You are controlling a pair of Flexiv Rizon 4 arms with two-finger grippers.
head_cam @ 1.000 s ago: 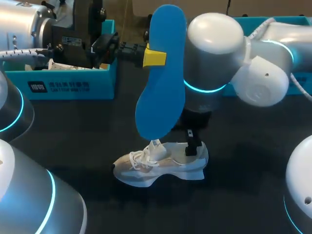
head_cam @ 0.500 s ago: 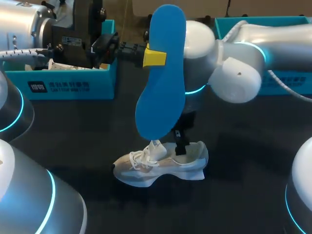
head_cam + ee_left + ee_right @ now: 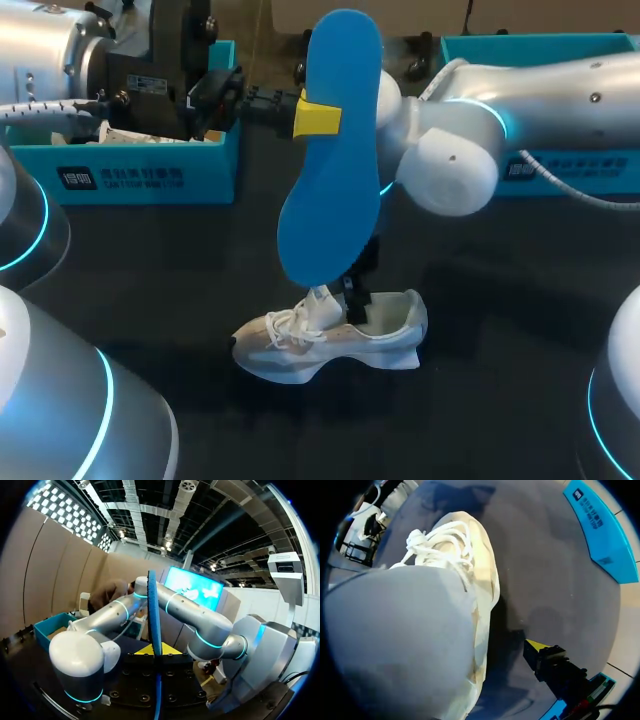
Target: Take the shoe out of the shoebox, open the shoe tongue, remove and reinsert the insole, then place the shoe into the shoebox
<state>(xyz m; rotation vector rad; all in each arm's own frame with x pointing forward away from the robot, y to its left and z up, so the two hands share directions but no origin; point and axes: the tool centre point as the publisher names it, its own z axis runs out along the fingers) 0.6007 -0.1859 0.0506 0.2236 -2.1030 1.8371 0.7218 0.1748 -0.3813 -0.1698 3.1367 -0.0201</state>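
Note:
A white shoe [image 3: 330, 340] lies on the dark table, toe to the left, with its laces [image 3: 435, 545] loose. My left gripper [image 3: 320, 118] is shut on a blue insole [image 3: 335, 150] and holds it upright high above the shoe. In the left wrist view the insole [image 3: 154, 625] shows edge-on between the yellow tips. My right gripper [image 3: 355, 298] is open and points down at the shoe's opening, just behind the tongue. One yellow-tipped finger [image 3: 539, 652] stands outside the shoe's side wall, apart from it. The other finger is at the shoe's opening.
A blue box [image 3: 150, 175] with white paper inside stands at the back left, behind my left arm. A second blue box [image 3: 565, 165] stands at the back right under my right arm. Dark bare table surrounds the shoe.
My right arm has swung left and its gripper has slid along the shoe's opening toward the tongue. The left arm and the insole have not moved.

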